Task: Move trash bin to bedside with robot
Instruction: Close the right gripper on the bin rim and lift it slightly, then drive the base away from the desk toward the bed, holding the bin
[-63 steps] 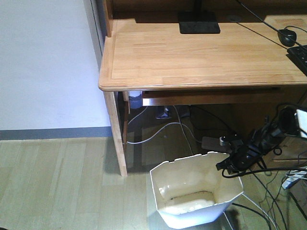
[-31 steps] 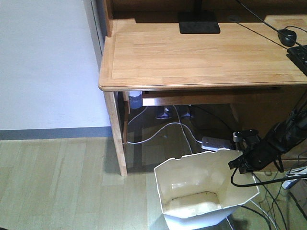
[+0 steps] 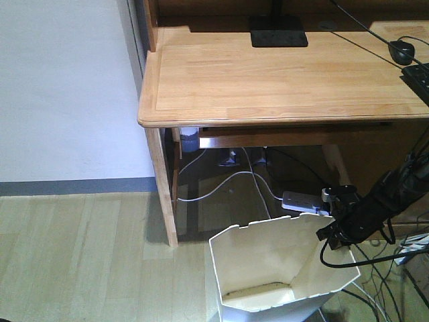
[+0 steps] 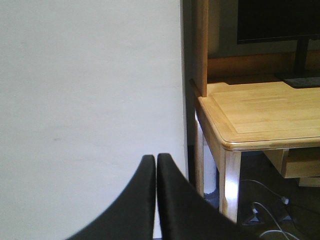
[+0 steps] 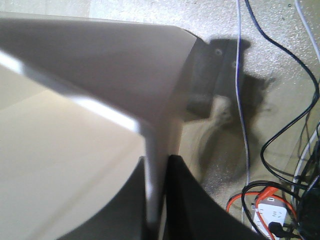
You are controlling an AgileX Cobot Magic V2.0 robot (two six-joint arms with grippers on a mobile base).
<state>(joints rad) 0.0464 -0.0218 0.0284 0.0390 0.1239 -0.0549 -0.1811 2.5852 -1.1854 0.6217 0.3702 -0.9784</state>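
Where the right wrist camera looks down along its own black fingers (image 5: 187, 205), the right gripper (image 5: 157, 167) is clamped on the thin white wall of the trash bin (image 5: 75, 145), with one finger against the cream inside and the other outside. In the front view the bin hangs at the bottom edge above the pale plank floor (image 3: 80, 255), just in front of the light wooden desk (image 3: 281, 74). It is held at its right rim by the slim black right arm (image 3: 382, 201), which reaches in from the right. Beyond it, under the desk, lie a white power strip (image 3: 299, 201) and loose cables (image 3: 228, 184). On the desktop farther back stand a black monitor base (image 3: 278, 31) and a mouse (image 3: 402, 50). The left gripper (image 4: 155, 157) has its fingers pressed together on nothing and faces a white wall (image 4: 90, 90) beside the desk corner.
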